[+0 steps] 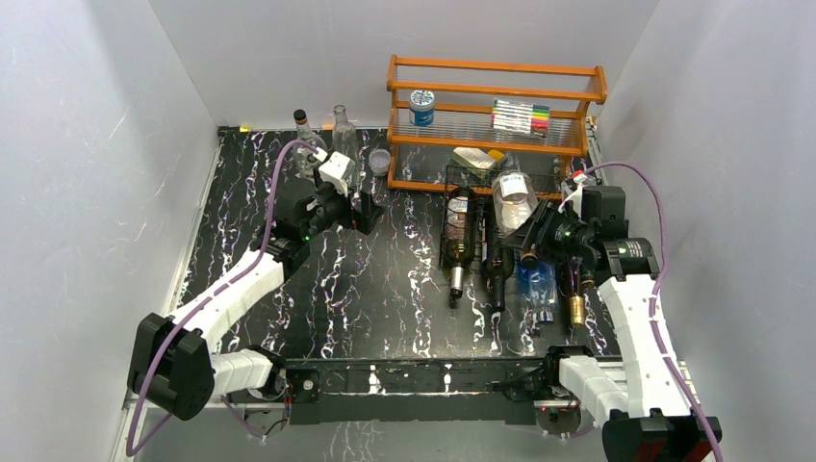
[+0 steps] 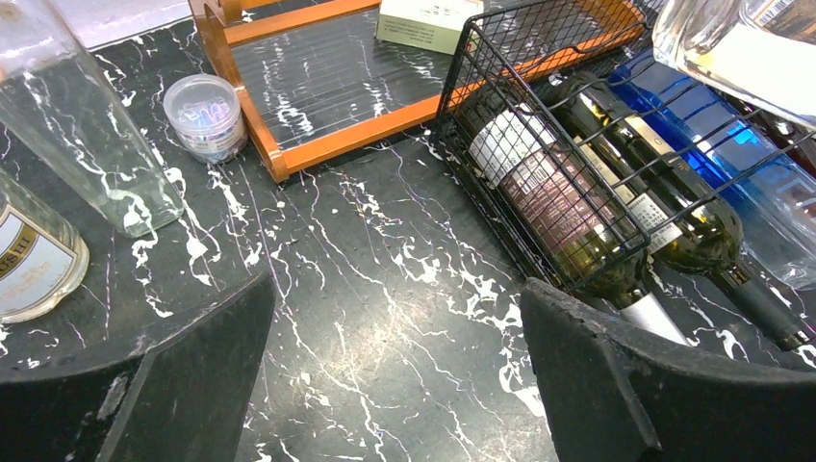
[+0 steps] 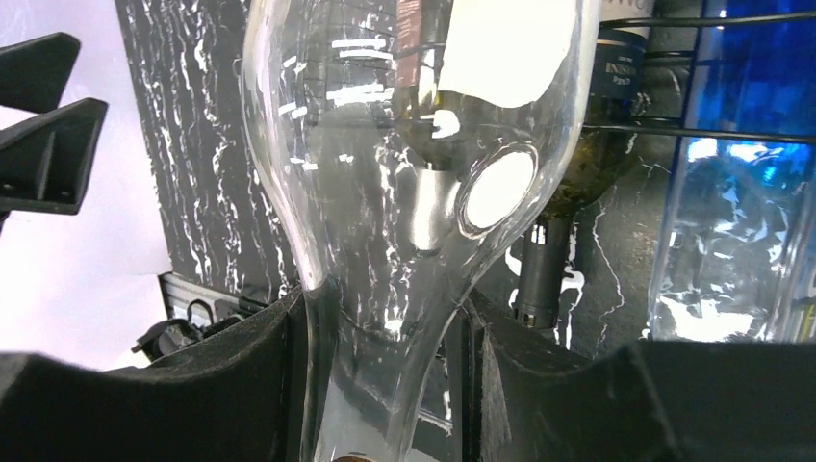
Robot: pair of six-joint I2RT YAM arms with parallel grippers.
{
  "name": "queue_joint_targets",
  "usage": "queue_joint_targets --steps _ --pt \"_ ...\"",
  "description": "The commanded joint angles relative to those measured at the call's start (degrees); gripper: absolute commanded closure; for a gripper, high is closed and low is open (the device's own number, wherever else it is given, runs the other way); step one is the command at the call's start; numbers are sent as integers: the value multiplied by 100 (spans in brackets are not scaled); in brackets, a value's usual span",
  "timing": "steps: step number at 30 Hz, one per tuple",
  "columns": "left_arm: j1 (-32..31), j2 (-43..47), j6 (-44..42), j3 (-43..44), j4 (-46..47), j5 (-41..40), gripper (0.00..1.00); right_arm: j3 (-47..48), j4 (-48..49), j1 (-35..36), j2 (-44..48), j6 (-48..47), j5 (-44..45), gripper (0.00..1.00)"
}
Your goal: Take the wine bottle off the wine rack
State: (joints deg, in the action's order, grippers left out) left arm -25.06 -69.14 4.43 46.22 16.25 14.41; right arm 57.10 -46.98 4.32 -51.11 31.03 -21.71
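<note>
Right wrist view | right tool (image 3: 385,371) was clamped on the neck of the clear wine bottle (image 3: 404,144), its body ahead of it over the wine rack (image 1: 448,226) | left tool (image 2: 395,385) gaped wide, empty | risk: slick glass might slip or swing onto racked bottles (image 2: 553,207) beneath.

I have two claws: my left claw (image 2: 395,327) and my right claw (image 3: 385,371). I count one black wire wine rack (image 1: 448,217) and one orange wooden shelf (image 1: 496,91).

I count seven bottles. Four lie in the rack: one dark bottle with a red label (image 1: 460,231), one dark bottle with a white label (image 1: 497,274), one blue bottle (image 1: 537,281) and one gold-capped bottle (image 1: 577,306). One big clear bottle (image 1: 513,197) is above the rack. Two stand at the back: one black-capped bottle (image 1: 304,135) and one tall clear bottle (image 1: 344,135).

There is one small plastic cup (image 1: 380,161), one tin (image 1: 421,106), one pack of marker pens (image 1: 521,117) and one small box (image 2: 428,19).
</note>
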Motion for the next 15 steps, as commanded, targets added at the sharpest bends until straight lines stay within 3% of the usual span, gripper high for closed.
queue_joint_targets --steps 1,9,15 --pt "-72 -13 -84 -54 101 110 2 825 1258 17 72 -339 -711 100" --pt "-475 164 -509 -436 679 1154 2 1057 1276 22 -225 -413 -1113 100" --pt "-1023 282 -878 -605 749 1374 2 1516 1138 140 -596 -640 -1000 100"
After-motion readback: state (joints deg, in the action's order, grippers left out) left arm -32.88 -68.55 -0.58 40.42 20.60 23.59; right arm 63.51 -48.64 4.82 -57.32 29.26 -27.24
